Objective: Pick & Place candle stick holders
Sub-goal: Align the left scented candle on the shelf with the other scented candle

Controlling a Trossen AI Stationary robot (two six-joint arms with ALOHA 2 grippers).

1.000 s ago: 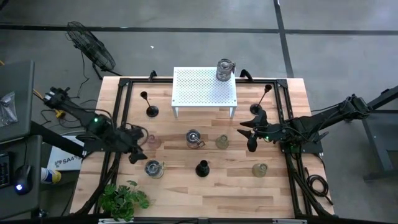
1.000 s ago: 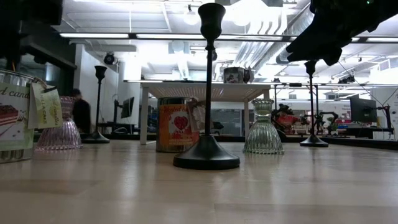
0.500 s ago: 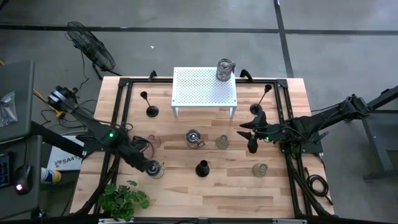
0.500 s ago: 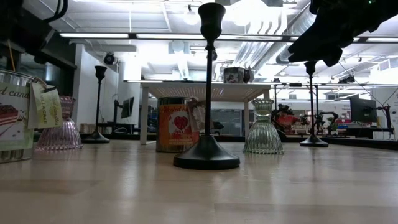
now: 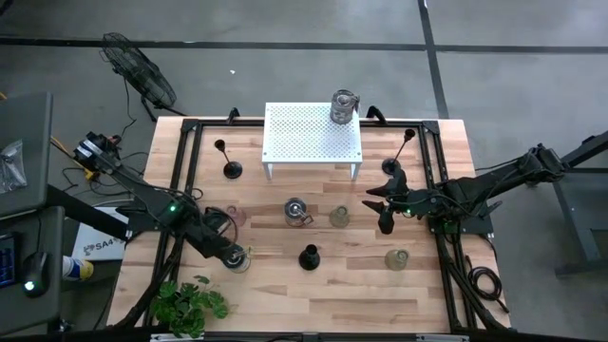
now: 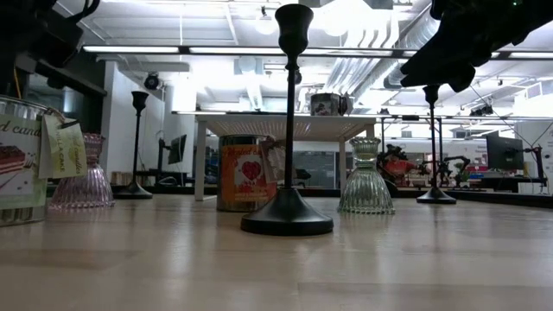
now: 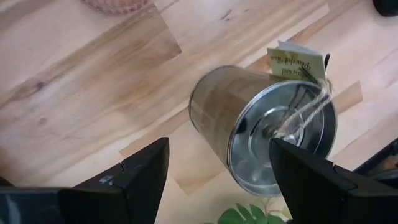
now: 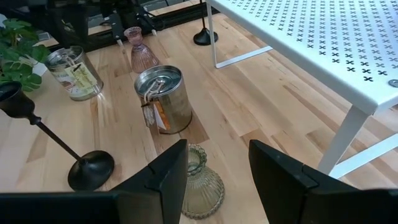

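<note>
Left gripper (image 5: 231, 255) hovers at table 8 o'clock over the tagged tin (image 7: 261, 127), jaws spread either side of it, nothing pinched; looks lined up for a top-down grab. Pink cup (image 5: 233, 216) sits just 12 o'clock of that tin. Slim stick (image 5: 232, 169) stands at 10 o'clock. Second tin (image 8: 163, 98) near centre, tall black stick (image 5: 309, 257) at 6 o'clock, green cup (image 8: 200, 186) just right of centre. White stand (image 5: 313, 133) at 12 carries another tin (image 5: 344, 106), so that's likely the drop spot. Right gripper (image 8: 214, 171) waits at 3 o'clock above the green cup, jaws spread, empty. Another stick (image 5: 392, 165) is at 2, clear cup (image 5: 397, 258) at 4.
</note>
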